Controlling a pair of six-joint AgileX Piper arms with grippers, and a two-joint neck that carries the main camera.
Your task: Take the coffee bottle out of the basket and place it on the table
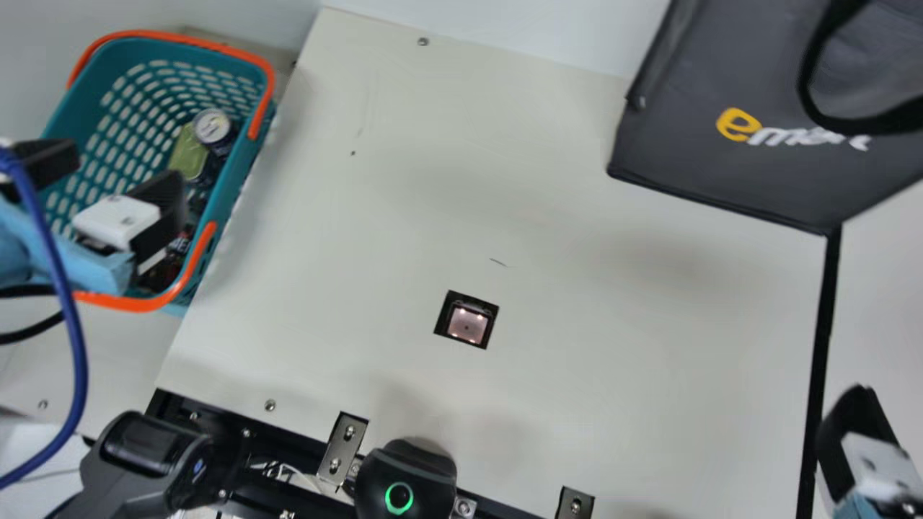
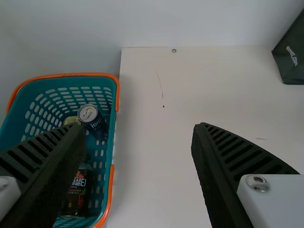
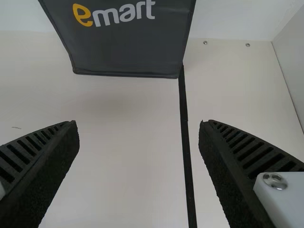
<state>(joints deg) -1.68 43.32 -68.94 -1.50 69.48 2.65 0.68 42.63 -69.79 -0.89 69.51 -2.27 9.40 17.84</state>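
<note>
My left gripper [image 1: 126, 166] stands open above the teal basket [image 1: 72, 130] in the main view. Inside the basket, a dark coffee bottle [image 1: 164, 270] lies near the lower end, partly hidden by a finger. From the left wrist view, the open left gripper [image 2: 138, 129] has nothing between its fingers; the coffee bottle [image 2: 78, 192] shows its dark body and printed label, its upper part close to one finger's outline. My right gripper [image 1: 858, 432] is at the lower right of the main view. In its wrist view the right gripper [image 3: 138, 125] is open and empty over the table [image 3: 128, 180].
A dark can [image 1: 213, 128] and a greenish item [image 1: 189, 153] share the basket, which has orange handles and stands beside the table's left edge. A dark grey bag [image 1: 685, 158] occupies the back right. A square opening [image 1: 467, 322] sits in the table's middle.
</note>
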